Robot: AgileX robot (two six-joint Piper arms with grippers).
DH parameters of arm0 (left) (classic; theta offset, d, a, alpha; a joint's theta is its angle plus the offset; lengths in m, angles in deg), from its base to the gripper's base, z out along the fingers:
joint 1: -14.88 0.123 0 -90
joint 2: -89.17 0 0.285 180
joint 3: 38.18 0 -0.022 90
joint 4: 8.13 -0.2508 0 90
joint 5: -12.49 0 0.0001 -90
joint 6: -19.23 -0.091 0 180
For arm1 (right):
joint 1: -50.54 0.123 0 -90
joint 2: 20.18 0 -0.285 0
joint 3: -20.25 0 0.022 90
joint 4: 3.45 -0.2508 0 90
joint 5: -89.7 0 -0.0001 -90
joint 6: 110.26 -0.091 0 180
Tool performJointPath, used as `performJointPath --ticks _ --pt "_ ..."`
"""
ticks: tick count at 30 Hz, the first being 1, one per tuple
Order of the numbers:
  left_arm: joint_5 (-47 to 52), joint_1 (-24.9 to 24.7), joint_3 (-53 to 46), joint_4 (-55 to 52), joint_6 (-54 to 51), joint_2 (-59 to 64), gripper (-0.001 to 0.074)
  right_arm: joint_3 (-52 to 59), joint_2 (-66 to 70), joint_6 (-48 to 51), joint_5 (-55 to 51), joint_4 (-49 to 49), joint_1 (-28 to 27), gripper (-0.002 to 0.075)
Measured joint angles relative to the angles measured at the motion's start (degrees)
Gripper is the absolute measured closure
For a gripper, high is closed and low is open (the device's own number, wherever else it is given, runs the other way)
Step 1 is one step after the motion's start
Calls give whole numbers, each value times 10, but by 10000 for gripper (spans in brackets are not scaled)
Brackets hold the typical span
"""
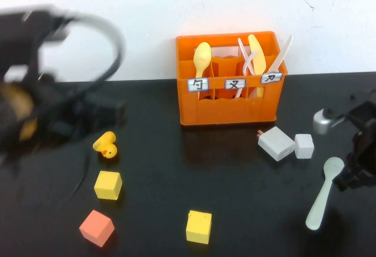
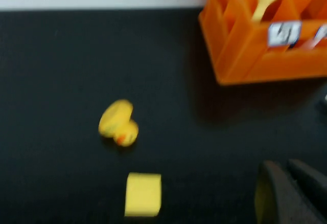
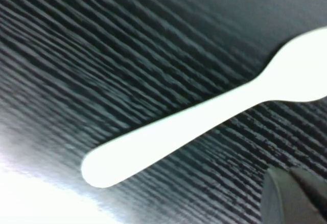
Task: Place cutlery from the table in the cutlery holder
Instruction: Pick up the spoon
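Now left gripper (image 2: 291, 193) raised left (shut); right gripper (image 1: 352, 172) shut by spoon (image 1: 323, 192).

Robot lab test bench, matte black tabletop (image 1: 235, 169) against a bare white wall (image 1: 176, 4), labelled orange holder (image 1: 229, 107) at the wall, foam cubes (image 1: 108, 185) and toy duck (image 1: 106, 145) left of the holder

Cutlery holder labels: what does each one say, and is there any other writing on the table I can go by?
"勺" on the left white label of the cutlery holder.
"叉" on the middle white label.
"刀" on the right white label.
In the left wrist view the labels are too blurred to read.
No writing shows on the foam cubes, rubber duck, white blocks or mint-green spoon.
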Motion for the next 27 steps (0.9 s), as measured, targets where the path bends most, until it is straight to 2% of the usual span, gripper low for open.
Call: performJointPath --ticks 5,10,20,27 --pt "-20 0 -119 -1 41 -88 736 -5 57 -5 26 40 0 728" --pt "-22 0 -181 -2 75 -150 736 -30 99 7 53 45 0 728" --pt "-30 0 -198 -3 94 -196 736 -111 134 105 52 -75 -1 728" --pt "-31 0 -198 -3 99 -196 736 -122 130 52 -30 -65 19 728"
